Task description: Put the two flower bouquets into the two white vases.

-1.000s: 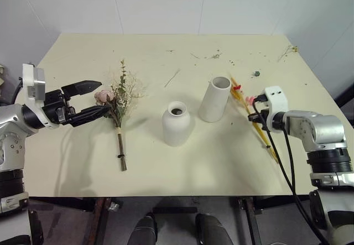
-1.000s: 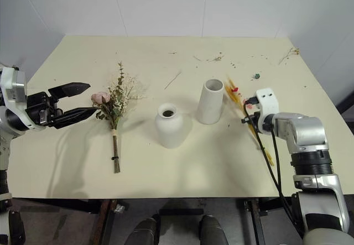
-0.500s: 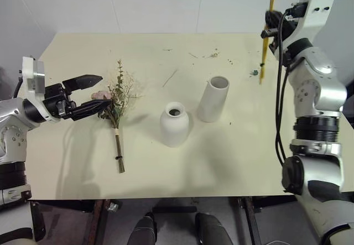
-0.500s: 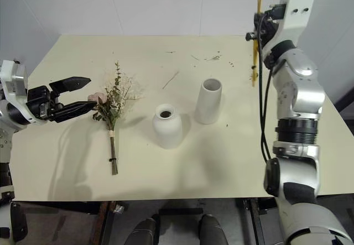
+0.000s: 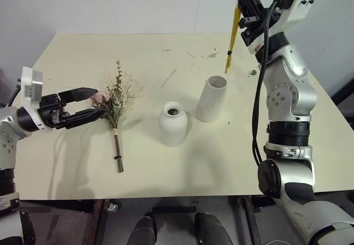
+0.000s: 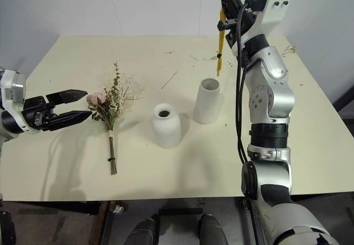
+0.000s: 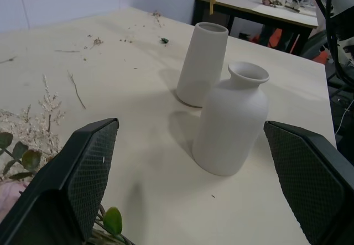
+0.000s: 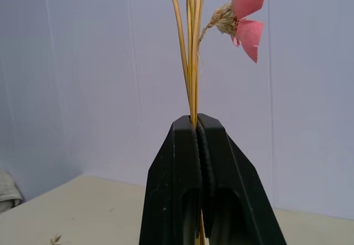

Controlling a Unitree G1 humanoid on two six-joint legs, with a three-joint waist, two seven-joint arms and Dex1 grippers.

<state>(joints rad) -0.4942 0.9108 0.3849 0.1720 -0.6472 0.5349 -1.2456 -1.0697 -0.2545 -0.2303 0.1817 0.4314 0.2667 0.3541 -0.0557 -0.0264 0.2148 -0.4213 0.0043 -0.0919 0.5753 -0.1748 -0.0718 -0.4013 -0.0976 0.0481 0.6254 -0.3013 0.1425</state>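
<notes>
**Yellow bundle hanging upright above the tall vase, rose bouquet waiting at the left pincer**

The yellow wheat-like bundle (image 5: 234, 32) is hanging almost vertical in the air, its long axis running up and down, with its lower stem tips ending just above and slightly to the far right of the tall cylinder vase (image 5: 212, 98). The right pincer (image 8: 197, 124) is clamping the stalks with its jaws pressed fully together, and a pink bloom (image 8: 246, 12) is showing above the grip. The vase's wide mouth is lying below and a little nearer than the stem tips, so the coming move is, by my judgement, a short shift toward the mouth and then a straight descent along the bundle's own axis.

The squat vase (image 5: 173, 124) is standing just to the near left of the tall one, empty. Further left the rose bouquet (image 5: 114, 102) is lying flat on the counter (image 5: 193, 162), its stems pointing toward the near edge and its blooms toward the far side. The left pincer (image 5: 86, 104) is hovering level at the pink rose head, jaws spread wide and holding nothing, one finger on either side of the blooms' left edge. This arm is clearly the nearer one to that bouquet. Dry twig bits (image 5: 213, 54) are lying scattered along the far part of the counter
</notes>
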